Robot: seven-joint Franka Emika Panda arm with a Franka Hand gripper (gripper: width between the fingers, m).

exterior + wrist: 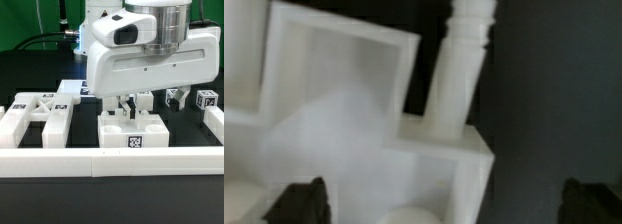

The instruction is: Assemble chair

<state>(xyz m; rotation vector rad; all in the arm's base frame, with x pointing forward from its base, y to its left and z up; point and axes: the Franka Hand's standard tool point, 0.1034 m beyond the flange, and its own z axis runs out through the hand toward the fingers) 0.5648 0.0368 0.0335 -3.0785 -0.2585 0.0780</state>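
While the gripper (pixel 128 104) hangs with its jaws spread wide and nothing between them, a white chair frame (pixel 116 130) sits partly below it, at the middle of the scene and just behind the rail (pixel 60 160).

From the wrist, the two dark fingertips (pixel 303 200) stand well apart, one on each side of the frame's solid corner, and neither touches it. A slim post (pixel 455 80) runs away from that corner. Its long axis is roughly square to the line joining the fingertips, so the frame points away from the gripper rather than lying across it.

From the exterior view the frame looks squat, with its tag (pixel 133 141) facing the rail. Its long axis cannot be read from that side.

The X-braced panel (pixel 35 112) lies flat to the exterior view's left, well apart from the gripper. Small parts (pixel 207 99) wait farther back on the exterior view's right.

The coming move looks like a plain descent. Only the frame's right side is under the open jaws, and they seem set to close across its narrow width with no turn of the wrist. The likely risk is a fingertip landing on the corner's upper face instead of sliding down beside it.
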